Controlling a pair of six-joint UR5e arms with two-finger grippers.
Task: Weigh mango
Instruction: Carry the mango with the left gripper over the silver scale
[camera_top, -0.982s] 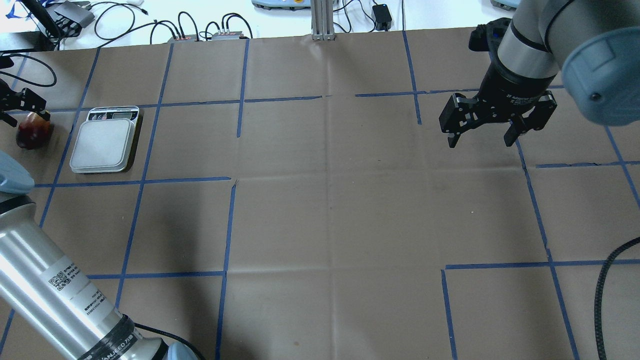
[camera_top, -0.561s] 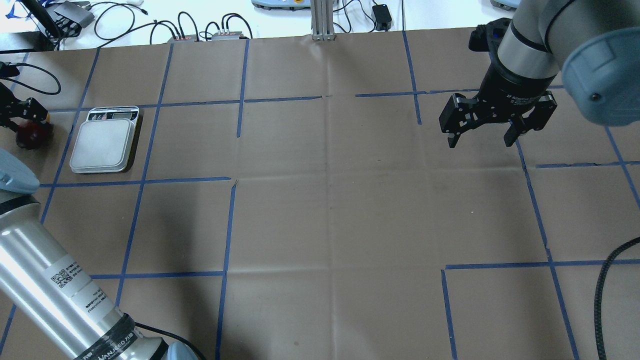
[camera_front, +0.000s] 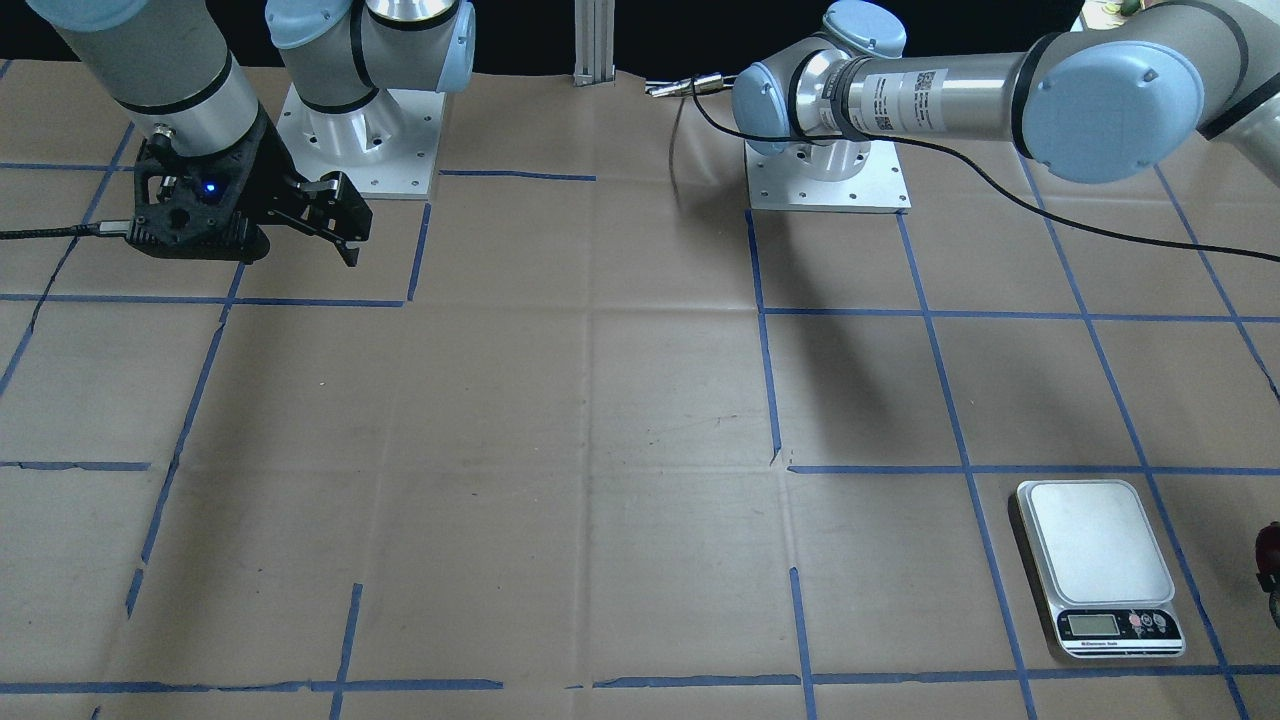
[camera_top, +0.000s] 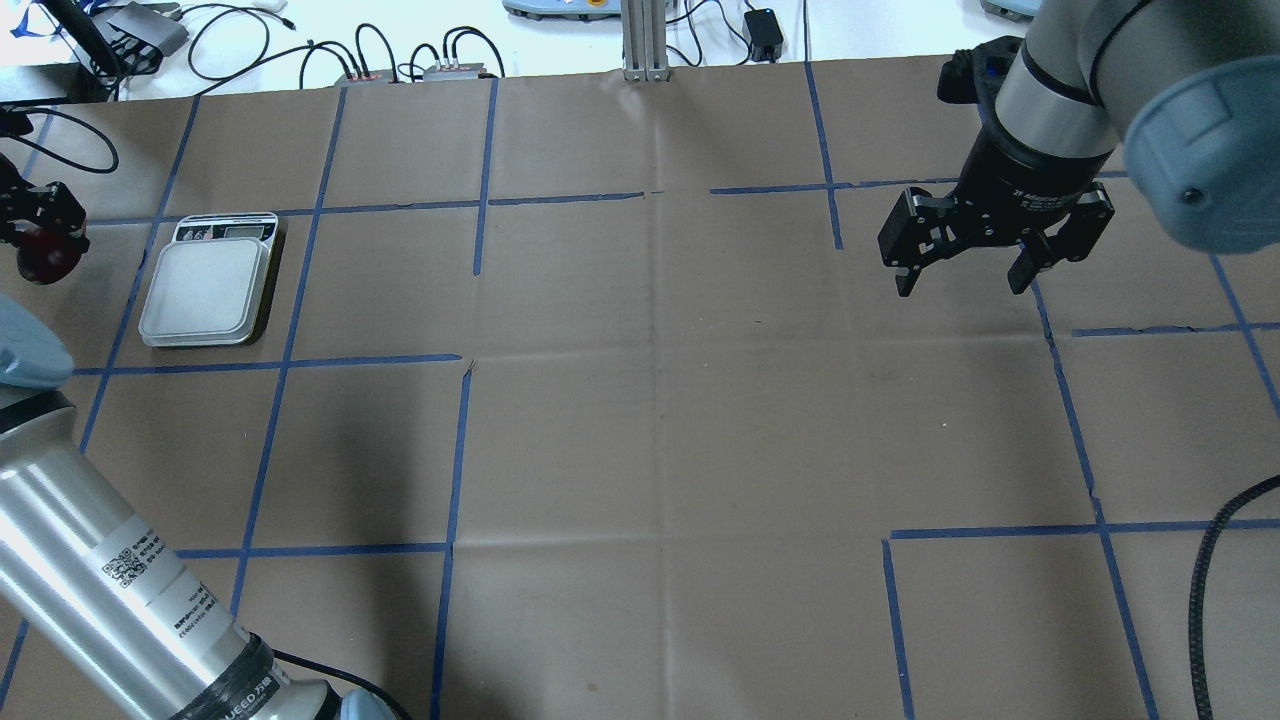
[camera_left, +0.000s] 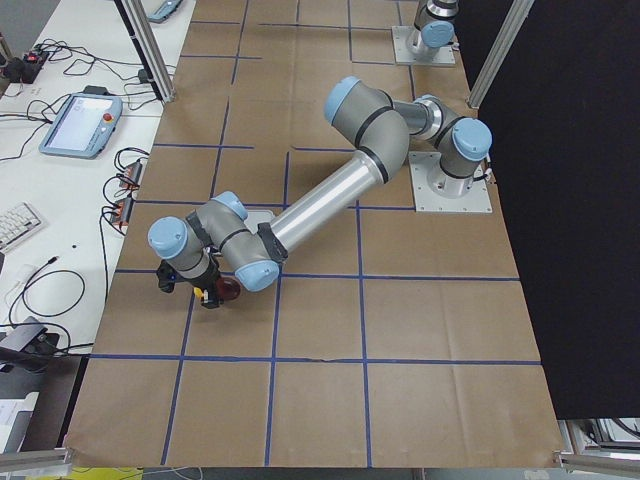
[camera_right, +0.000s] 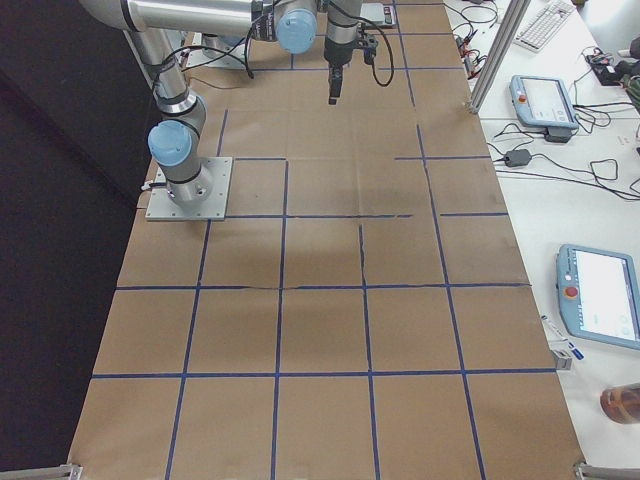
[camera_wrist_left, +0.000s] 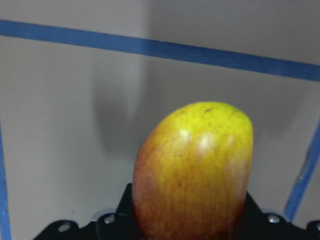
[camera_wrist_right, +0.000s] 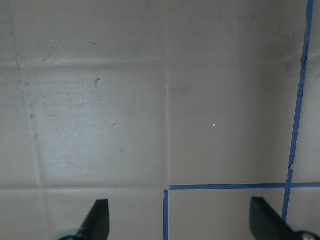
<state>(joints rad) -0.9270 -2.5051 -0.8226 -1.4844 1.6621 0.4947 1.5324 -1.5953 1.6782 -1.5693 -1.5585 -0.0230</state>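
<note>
The mango (camera_wrist_left: 195, 170), red at the sides and yellow at its tip, fills the left wrist view and stands up between my left gripper's black fingers (camera_wrist_left: 107, 225). In the overhead view my left gripper (camera_top: 42, 238) is shut on the mango (camera_top: 40, 260) at the table's far left edge, left of the scale (camera_top: 208, 288). The mango barely shows at the right edge of the front view (camera_front: 1268, 548), beside the scale (camera_front: 1098, 545). My right gripper (camera_top: 960, 280) is open and empty, hanging above the paper at the far right (camera_wrist_right: 182, 222).
The brown paper table cover is marked with blue tape lines (camera_top: 456, 450). Cables and small boxes (camera_top: 400, 60) lie along the far edge. The left arm's long silver link (camera_top: 110, 590) crosses the near left corner.
My left gripper has closed on the mango, and the mango now shows its dark red end from above. The right arm has not moved.
</note>
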